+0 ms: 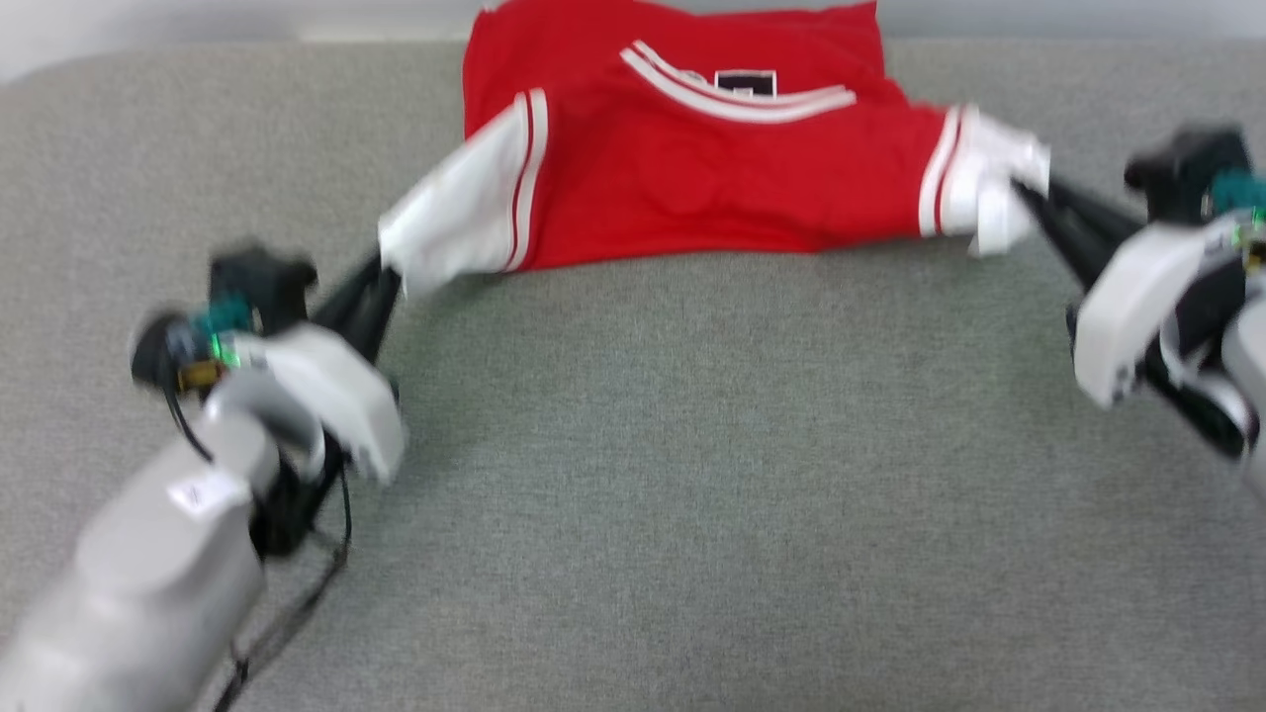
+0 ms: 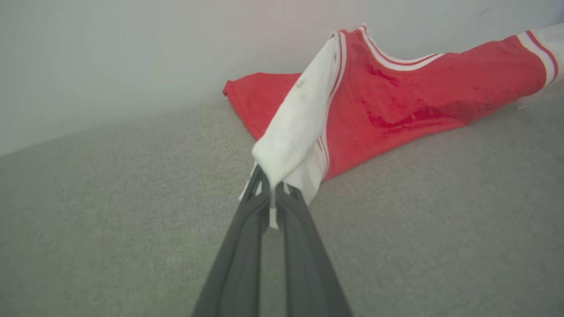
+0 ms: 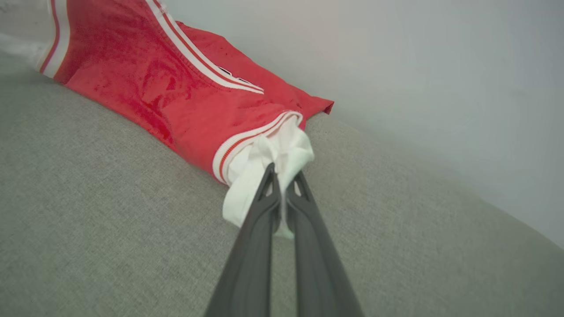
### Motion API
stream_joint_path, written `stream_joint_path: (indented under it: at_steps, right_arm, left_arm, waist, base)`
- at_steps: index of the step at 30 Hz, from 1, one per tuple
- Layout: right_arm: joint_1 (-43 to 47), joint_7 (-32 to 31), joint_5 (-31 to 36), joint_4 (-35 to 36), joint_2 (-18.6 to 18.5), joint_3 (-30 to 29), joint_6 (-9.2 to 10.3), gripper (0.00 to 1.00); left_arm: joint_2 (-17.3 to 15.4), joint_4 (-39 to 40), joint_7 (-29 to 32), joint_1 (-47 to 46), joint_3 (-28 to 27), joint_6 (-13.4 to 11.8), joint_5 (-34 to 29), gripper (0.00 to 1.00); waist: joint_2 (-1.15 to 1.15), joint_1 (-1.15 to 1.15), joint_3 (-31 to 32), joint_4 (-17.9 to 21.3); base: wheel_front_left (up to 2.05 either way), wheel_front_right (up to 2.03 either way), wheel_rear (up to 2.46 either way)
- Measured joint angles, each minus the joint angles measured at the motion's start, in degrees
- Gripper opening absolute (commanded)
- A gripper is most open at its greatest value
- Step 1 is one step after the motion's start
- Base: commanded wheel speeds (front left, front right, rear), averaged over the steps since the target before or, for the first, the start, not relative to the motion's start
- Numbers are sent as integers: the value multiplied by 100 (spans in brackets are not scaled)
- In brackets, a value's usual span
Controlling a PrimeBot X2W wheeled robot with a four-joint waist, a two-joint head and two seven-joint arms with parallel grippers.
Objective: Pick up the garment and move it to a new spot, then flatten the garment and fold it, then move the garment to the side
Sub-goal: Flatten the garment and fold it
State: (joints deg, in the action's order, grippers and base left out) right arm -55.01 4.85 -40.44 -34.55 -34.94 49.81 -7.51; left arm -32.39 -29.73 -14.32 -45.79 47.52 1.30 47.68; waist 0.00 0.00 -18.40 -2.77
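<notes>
The garment (image 1: 682, 158), a red T-shirt with white sleeves and thin stripes, hangs stretched between both grippers over the far half of the grey surface, its hem trailing at the back edge. My left gripper (image 1: 388, 272) is shut on the white left sleeve (image 2: 295, 136), pinching the cloth between its dark fingertips. On the other side my right gripper (image 1: 1024, 193) is shut on the bunched white right sleeve (image 3: 269, 163). The shirt's red body (image 2: 418, 101) sags to the surface between them, and its striped collar (image 3: 198, 57) faces up.
A grey fabric-covered surface (image 1: 692, 475) spreads wide in front of the shirt. A pale wall (image 3: 440, 66) rises right behind its far edge. A thin black cable (image 1: 297, 603) dangles under my left forearm.
</notes>
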Motion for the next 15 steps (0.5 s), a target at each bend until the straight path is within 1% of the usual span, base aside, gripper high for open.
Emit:
stream_joint_path:
  at_steps: [4, 6, 8, 9, 11, 15]
  right_arm:
    - [920, 10, -162, 333, -350, 63, 0, 0]
    - [1389, -36, -249, 453, -471, 60, 0, 0]
    - [1818, -55, -236, 559, -572, 74, 0, 0]
    - [2028, -34, -216, 602, -633, 47, 0, 0]
    - [2420, -8, -223, 665, -715, -85, 0, 0]
    - [3322, 22, -281, 877, -791, -407, 0, 0]
  left_arm:
    - [-181, 354, 30, 1019, 79, -211, 267, 0]
    - [-279, 498, 52, 1452, 105, -354, 388, 0]
    - [-402, 557, 104, 1876, 225, -399, 419, 0]
    - [-455, 573, 104, 2060, 271, -466, 419, 0]
    - [-519, 643, 102, 2342, 293, -546, 508, 0]
    - [-599, 849, 93, 2915, 280, -798, 695, 0]
  waist:
    - [0, 0, 353, 13]
    - [0, 0, 534, 20]
    - [0, -1, 714, 28]
    - [0, -1, 804, 28]
    - [0, -1, 975, 27]
    - [0, -1, 1294, 6]
  base:
    - [0, 0, 0]
    - [0, 0, 0]
    - [0, 0, 0]
    - [0, 0, 0]
    - [0, 0, 0]
    - [0, 0, 0]
